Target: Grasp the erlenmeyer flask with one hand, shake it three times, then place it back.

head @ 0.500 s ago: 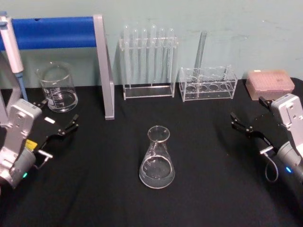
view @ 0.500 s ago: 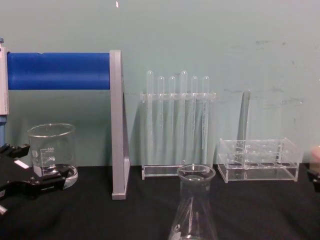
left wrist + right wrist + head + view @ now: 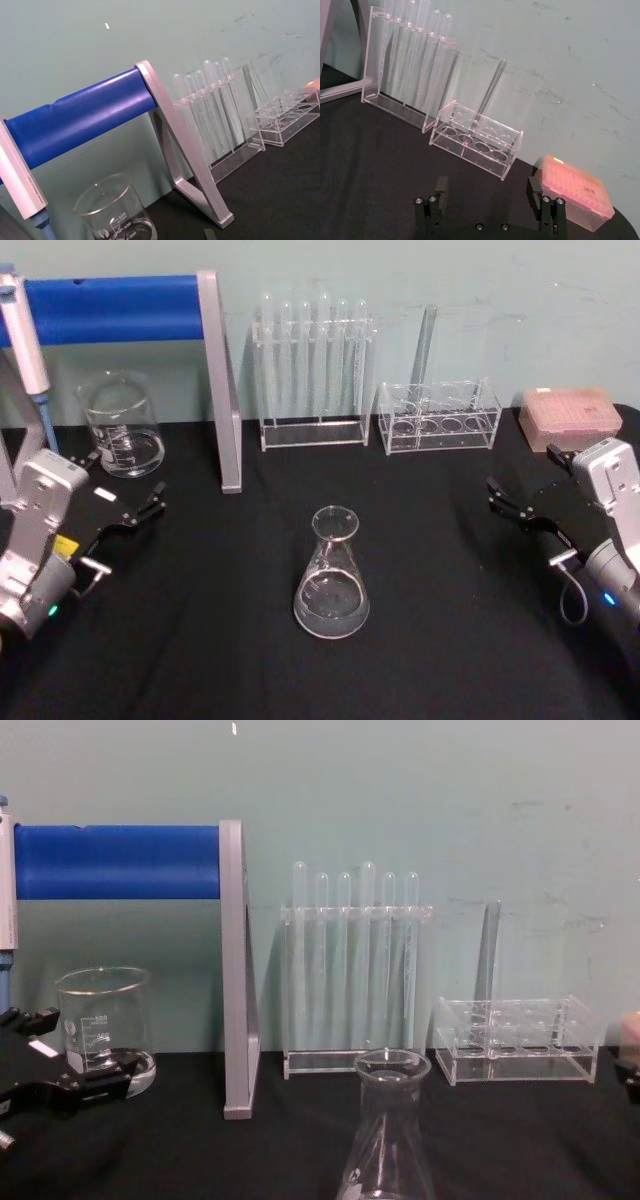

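The flask stands upright at the centre of the table, with nothing touching it. The left gripper waits at 10 o'clock from it, released, fingers spread, well apart. The right gripper waits at 2 o'clock, likewise released. The test tube rack stands at 12 o'clock and the beaker beyond the left gripper.

Step in hand: approach. Bring one gripper in level, straddle the narrow neck below the flared rim, and close firmly. Keep the shaking clear of the rack.
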Tool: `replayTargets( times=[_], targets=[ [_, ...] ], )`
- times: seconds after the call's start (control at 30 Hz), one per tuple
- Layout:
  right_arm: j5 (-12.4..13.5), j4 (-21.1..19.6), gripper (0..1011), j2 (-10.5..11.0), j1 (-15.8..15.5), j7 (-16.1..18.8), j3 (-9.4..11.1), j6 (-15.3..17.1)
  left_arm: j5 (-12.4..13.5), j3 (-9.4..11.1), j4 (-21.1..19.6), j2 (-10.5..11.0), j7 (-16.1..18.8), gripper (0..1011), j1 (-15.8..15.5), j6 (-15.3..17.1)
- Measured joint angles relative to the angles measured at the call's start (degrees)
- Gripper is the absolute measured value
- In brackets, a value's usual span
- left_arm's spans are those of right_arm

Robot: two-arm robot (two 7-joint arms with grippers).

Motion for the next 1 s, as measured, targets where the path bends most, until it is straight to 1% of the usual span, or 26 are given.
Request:
replayTargets(
  times=[0.13,0.3,0.5,0.53,0.6,0.63,0.73,0.83,0.93,1.0],
  targets=[
    [-0.12,-0.19,1002,0.08,-0.24,0.62,0.21,-0.27,0.0,0.0,0.0,0.0,0.0,1001,0.0,0.0],
    [0.51,-1.58,1002,0.57,-1.19,3.29,0.87,-1.49,0.0,0.0,0.0,0.0,0.0,1001,0.0,0.0],
    [4.06,-3.88,1002,1.71,-2.88,9.38,1.65,-2.64,0.0,0.0,0.0,0.0,0.0,1001,0.0,0.0],
    [5.02,-4.44,1003,2.07,-3.26,11.38,1.74,-2.93,0.0,0.0,0.0,0.0,0.0,1001,0.0,0.0],
    [5.97,-4.97,1002,2.48,-3.64,13.36,1.81,-3.27,0.0,0.0,0.0,0.0,0.0,1001,0.0,0.0],
    [6.93,-5.45,1002,2.92,-4.02,15.37,1.82,-3.54,0.0,0.0,0.0,0.0,0.0,1001,0.0,0.0],
    [8.15,-6.06,1003,3.41,-4.44,18.17,1.84,-3.96,0.0,0.0,0.0,0.0,0.0,1001,0.0,0.0],
    [9.85,-6.82,1002,3.91,-4.91,22.16,1.83,-4.58,0.0,0.0,0.0,0.0,0.0,1001,0.0,0.0],
    [10.71,-7.12,1003,4.02,-5.04,24.46,1.75,-5.0,0.0,0.0,0.0,0.0,0.0,1001,0.0,0.0],
    [11.4,-7.2,1002,3.99,-4.99,26.63,1.56,-5.39,0.0,0.0,0.0,0.0,0.0,1001,0.0,0.0]
  ],
)
